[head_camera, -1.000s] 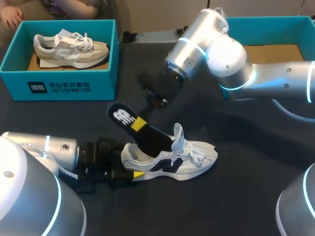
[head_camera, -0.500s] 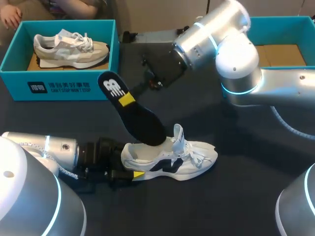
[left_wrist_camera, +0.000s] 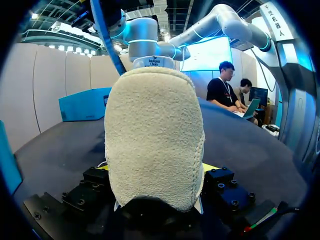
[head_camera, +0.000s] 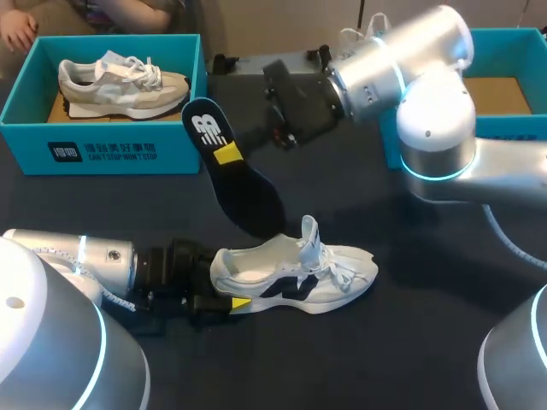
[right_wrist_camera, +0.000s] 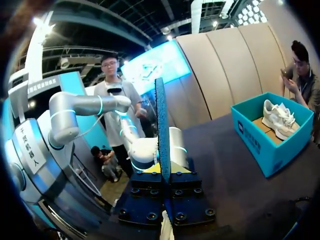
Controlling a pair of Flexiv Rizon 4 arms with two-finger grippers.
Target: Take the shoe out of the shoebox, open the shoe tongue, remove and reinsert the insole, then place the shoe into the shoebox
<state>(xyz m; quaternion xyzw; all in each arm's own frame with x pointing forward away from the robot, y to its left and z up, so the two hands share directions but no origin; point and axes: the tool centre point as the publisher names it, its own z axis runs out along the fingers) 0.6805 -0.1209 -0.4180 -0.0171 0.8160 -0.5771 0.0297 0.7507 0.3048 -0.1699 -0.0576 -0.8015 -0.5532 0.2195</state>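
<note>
— What's laid out, biggest first?

— A dark table (head_camera: 410, 325). The right arm (head_camera: 427, 94) comes in from the far right and reaches past the middle; the left arm (head_camera: 85, 256) lies low along the near left. A teal shoebox (head_camera: 102, 149) sits at the far left with a beige shoe (head_camera: 120, 85) inside, and a second teal box (head_camera: 487, 34) stands at the far right, behind the right arm.

— And the shoe being worked on?

— The white shoe (head_camera: 295, 273) is out of the box, upright on the table near the middle, toe to the right and tongue pulled up. The left gripper (head_camera: 235, 303) is clamped on its heel; its wrist view is filled by the fuzzy heel (left_wrist_camera: 152, 140) between the fingers.

— The insole?

— The black insole (head_camera: 231, 175) is in the air, tilted, its lower end just above the shoe's opening and apparently clear of it. The right gripper (right_wrist_camera: 164, 170) pinches it edge-on, with the fingers pressed against both faces.
</note>
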